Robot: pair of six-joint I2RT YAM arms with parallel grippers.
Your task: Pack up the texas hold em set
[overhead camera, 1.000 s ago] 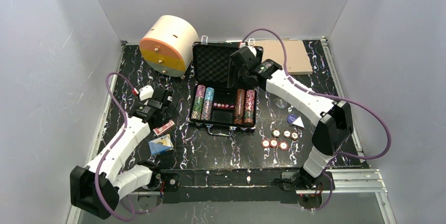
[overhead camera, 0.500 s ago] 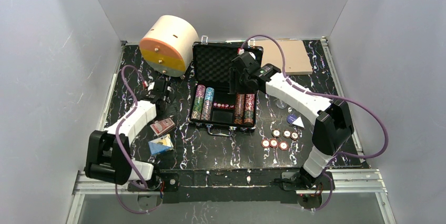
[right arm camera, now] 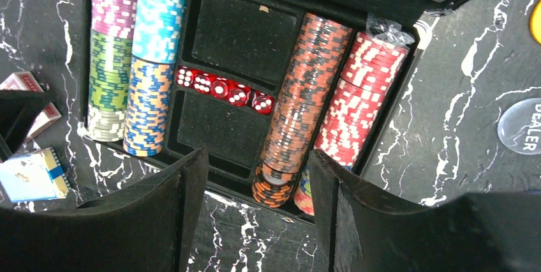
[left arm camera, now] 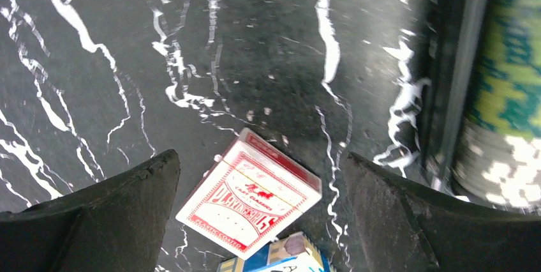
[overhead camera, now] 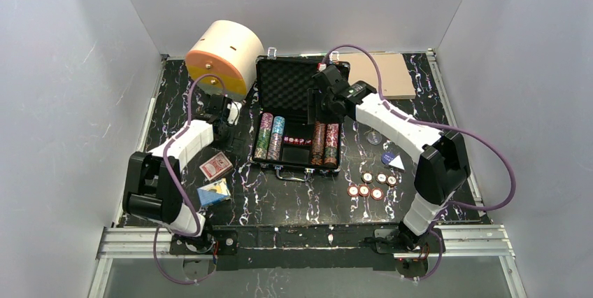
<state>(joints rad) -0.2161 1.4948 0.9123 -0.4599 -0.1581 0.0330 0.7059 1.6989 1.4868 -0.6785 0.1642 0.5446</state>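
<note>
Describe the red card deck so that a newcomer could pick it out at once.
Start at the open black briefcase in the middle. Two card decks lie left of it. The red deck lies behind the blue deck, its red-and-white face marking it out.

Blue card deck [left arm camera: 281,261] cut by the bottom edge, inside the spread left gripper [left arm camera: 260,160], chip rows [left arm camera: 504,93] blurred to its right, dealer button [right arm camera: 523,125] clipped right of the right gripper [right arm camera: 258,157]

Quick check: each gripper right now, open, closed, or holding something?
Left gripper: open, fingers wide, holding nothing; red card deck lies below.
Right gripper: open, holding nothing, over the open case.
</note>
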